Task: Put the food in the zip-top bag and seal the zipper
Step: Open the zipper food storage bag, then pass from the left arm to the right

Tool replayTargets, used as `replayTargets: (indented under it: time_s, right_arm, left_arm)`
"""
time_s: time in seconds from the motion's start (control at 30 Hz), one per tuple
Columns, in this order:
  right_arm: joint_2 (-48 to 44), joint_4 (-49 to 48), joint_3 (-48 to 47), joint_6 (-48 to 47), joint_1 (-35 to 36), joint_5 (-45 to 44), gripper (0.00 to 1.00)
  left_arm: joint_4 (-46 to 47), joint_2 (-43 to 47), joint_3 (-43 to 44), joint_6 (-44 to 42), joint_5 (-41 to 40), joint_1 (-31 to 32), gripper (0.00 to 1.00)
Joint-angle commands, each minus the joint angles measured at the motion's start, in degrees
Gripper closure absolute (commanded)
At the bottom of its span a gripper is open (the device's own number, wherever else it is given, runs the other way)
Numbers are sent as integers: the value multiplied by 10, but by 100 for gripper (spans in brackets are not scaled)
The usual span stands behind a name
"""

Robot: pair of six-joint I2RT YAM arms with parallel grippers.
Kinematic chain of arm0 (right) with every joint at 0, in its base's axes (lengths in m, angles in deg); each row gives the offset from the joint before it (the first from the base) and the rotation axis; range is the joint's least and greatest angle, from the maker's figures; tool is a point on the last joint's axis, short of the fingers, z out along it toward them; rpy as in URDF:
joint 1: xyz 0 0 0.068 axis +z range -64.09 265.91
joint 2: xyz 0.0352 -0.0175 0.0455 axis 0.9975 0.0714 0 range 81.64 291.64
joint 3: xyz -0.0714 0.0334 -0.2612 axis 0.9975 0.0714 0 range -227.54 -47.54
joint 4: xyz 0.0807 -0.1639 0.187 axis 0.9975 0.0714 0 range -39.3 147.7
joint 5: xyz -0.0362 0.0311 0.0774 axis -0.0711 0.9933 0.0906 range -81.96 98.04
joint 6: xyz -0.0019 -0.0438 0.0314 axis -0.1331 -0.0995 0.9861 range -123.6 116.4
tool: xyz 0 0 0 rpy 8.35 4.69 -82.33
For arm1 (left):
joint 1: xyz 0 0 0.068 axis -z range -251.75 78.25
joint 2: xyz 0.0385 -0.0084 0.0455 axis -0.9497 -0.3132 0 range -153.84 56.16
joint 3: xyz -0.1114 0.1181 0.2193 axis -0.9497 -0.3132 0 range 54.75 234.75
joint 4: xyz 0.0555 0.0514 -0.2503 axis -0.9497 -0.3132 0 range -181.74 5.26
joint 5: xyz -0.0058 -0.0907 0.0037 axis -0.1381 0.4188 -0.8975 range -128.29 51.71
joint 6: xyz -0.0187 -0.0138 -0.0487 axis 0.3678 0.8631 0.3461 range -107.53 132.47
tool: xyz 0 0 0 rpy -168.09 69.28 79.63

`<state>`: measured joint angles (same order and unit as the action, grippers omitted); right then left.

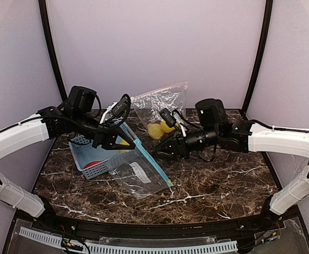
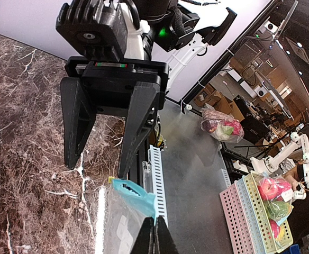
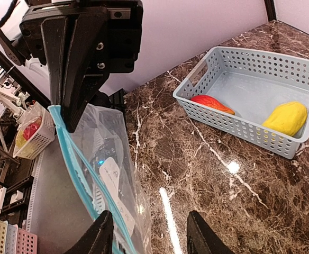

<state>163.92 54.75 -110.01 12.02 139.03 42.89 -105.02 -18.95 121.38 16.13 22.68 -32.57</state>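
Observation:
The clear zip-top bag (image 1: 138, 172) with a blue zipper edge (image 1: 146, 156) hangs tilted over the marble. My left gripper (image 1: 118, 138) is shut on the bag's blue top corner, and the left wrist view shows the closed fingertips (image 2: 154, 235) pinching it (image 2: 136, 193). My right gripper (image 1: 157, 153) is open and empty, with the bag (image 3: 104, 153) beside its left finger (image 3: 99, 238). A red piece (image 3: 211, 103) and a yellow lemon (image 3: 285, 117) lie in the basket. Yellow lemons (image 1: 157, 130) sit in a second clear bag.
The light-blue perforated basket (image 1: 83, 159) stands at the left behind the bag; its rim also shows in the right wrist view (image 3: 239, 127). A second clear bag (image 1: 162, 100) stands upright at the back centre. The table's front edge rail (image 1: 144, 246) runs below.

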Motion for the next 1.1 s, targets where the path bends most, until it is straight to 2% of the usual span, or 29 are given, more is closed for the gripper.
replayTargets:
  time_s: [0.0,0.37,0.8,1.07]
  right_arm:
    - [-12,-25,11,8,-7,7,55]
    - [-3,-19,7,-5,-7,57,56]
    - [11,-17,4,-7,-7,44,60]
    - [20,-15,2,-15,-7,85,62]
  left_arm:
    - [-12,13,14,-4,13,3,99]
    - [-12,9,15,-6,10,3,99]
    - [-9,10,16,-2,13,3,99]
    - [-8,10,16,-4,13,3,99]
